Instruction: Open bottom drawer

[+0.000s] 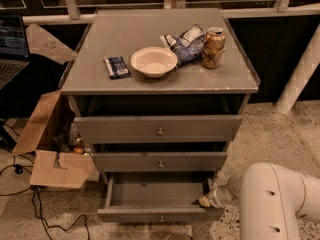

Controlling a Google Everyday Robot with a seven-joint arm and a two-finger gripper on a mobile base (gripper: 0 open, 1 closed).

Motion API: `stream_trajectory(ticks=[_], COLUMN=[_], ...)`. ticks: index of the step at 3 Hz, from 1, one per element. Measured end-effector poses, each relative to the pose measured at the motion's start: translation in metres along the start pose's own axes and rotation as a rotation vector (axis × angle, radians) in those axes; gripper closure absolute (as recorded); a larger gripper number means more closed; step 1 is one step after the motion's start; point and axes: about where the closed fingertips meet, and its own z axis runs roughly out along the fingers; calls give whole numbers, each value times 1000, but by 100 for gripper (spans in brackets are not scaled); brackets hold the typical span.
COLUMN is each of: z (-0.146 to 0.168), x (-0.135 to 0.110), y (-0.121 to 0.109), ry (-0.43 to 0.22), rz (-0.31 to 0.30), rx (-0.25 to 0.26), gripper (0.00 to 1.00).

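1. Camera view, far left: laptop (pixel 9 44) with lit screen, then a cardboard box (pixel 47 149) lying open on the floor just beside the table (pixel 100 86), to the side of the drawers' path.
2. On the table top, left to right: dark packet (pixel 116 66), pale bowl (pixel 153 60), crumpled chip bag (pixel 184 41), can (pixel 212 46) touching the bag. All set back from the front edge, so likely undisturbed by a pull below.
3. Under the top: top drawer (pixel 159 129) and middle drawer (pixel 160 161), grey, both shut or nearly so.
4. Lowest: bottom drawer (pixel 150 191), narrowest front, tiny metal knob at centre, drawn well out toward the camera, plain grey inside showing.
5. At its right front corner: hand (pixel 212 199), touching or just beside the drawer's side, probably there to drag by the edge instead of the knob. Open or closed: cannot tell.
6. Far right: white arm (pixel 280 204), low near the floor. Task judged nearly complete.
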Motion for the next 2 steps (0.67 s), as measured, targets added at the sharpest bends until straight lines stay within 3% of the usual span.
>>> stream_trajectory(ticks=[1,2], z=[-5,-2], x=[9,4], y=[12,13], ry=[17,12], rz=[-58,-55], rx=[-60,-61], gripper=[100,100])
